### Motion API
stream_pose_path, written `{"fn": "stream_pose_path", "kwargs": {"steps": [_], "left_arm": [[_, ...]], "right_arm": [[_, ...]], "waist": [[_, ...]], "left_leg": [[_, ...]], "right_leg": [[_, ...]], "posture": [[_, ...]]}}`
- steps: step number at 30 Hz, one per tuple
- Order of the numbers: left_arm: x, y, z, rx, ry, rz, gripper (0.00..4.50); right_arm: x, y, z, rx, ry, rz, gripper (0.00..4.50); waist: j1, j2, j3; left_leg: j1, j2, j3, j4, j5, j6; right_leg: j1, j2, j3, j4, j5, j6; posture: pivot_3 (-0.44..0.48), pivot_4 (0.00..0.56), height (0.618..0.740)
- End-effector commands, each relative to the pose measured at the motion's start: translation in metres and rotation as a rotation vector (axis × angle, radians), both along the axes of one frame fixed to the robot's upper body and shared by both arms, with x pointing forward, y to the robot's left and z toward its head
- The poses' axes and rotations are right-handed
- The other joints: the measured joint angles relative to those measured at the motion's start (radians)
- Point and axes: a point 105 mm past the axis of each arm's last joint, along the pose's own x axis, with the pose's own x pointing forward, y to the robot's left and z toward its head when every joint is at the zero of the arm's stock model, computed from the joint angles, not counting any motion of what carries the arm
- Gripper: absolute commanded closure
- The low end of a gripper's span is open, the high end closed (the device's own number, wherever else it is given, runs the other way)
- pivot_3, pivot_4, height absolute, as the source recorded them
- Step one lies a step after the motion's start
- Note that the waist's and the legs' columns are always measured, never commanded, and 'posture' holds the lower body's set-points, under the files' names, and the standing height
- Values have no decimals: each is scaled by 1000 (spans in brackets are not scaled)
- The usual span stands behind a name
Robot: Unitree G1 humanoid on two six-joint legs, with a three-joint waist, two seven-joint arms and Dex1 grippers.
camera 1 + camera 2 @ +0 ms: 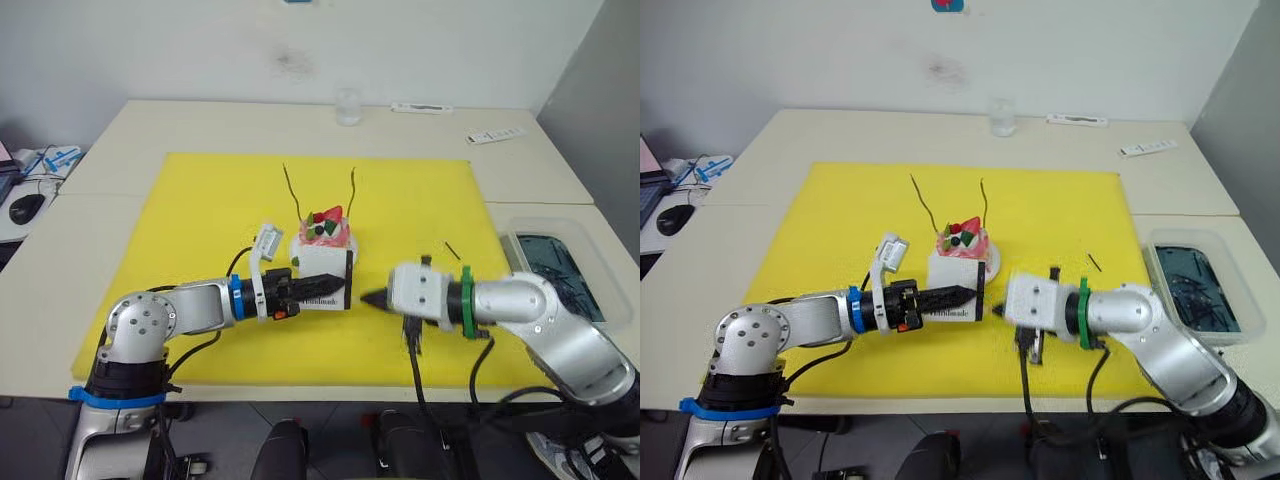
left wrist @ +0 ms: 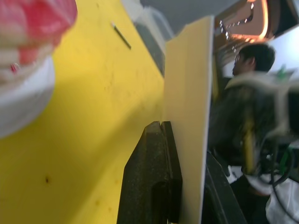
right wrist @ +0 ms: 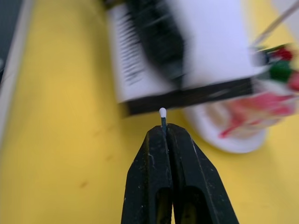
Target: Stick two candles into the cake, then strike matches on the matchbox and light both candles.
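The pink cake [image 1: 324, 231] sits on its white plate mid-mat, with both thin wavy candles [image 1: 292, 192] [image 1: 351, 190] standing upright in it. In front of the cake, my left gripper [image 1: 335, 288] is shut on the white matchbox [image 1: 322, 272], holding it on edge with the black strip [image 3: 187, 98] facing right. From the right, my right gripper [image 3: 167, 128] is shut on a match whose white tip [image 3: 162, 112] sits just short of the strip. Another match [image 1: 452, 250] lies on the mat to the right.
Everything rests on a yellow mat [image 1: 200, 210] on a beige table. A clear bin [image 1: 560, 262] with dark contents stands at the right edge. A glass [image 1: 347, 105] and a remote [image 1: 495, 134] are at the back. A person [image 2: 252, 60] shows in the left wrist view.
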Motion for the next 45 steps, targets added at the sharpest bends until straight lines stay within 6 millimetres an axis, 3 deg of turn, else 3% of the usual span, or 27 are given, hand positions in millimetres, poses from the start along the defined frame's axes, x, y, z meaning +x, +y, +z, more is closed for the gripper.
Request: {"fn": "stream_pose_path", "kwargs": {"steps": [1, 5, 10, 21, 29, 45], "left_arm": [[7, 6, 37, -127, -66, 29, 4500], [0, 12, 36, -101, -52, 19, 4500], [-6, 13, 16, 16, -60, 30, 4500], [-6, 4, 1, 104, -134, 33, 4500], [-3, 1, 2, 98, -146, 23, 4500], [-3, -1, 1, 103, -147, 19, 4500]], "right_arm": [[-25, 5, -3, -26, 6, 112, 4474], [-18, 5, 10, 22, -7, 72, 4474], [-2, -4, 31, 79, -23, -10, 4474], [19, -5, 49, 115, -85, -112, 4474], [30, 4, 53, 99, -154, -122, 4474], [30, 16, 52, 99, -170, -90, 4474]], "waist": [[-1, 0, 0], [-12, 0, 0], [-6, 0, 0], [-3, 0, 0], [-4, 0, 0], [-5, 0, 0]], "left_leg": [[0, 0, 0, 0, 0, 0], [3, 0, 2, 0, 0, 0], [4, 0, 1, 0, 1, -1], [3, 0, 2, 0, 1, -1], [3, 0, 2, 0, 1, -1], [3, 0, 2, 0, 1, -1]], "right_leg": [[0, 0, 0, 0, 0, 0], [0, 0, 2, 1, 1, 1], [1, 1, 2, 3, 1, 0], [1, 0, 2, 1, 0, -1], [1, 1, 2, 1, 0, -1], [1, 1, 2, 1, 1, 0]], "posture": [[0, 150, 740], [0, 150, 740], [0, 150, 740], [0, 150, 740], [0, 150, 740], [0, 150, 740]]}}
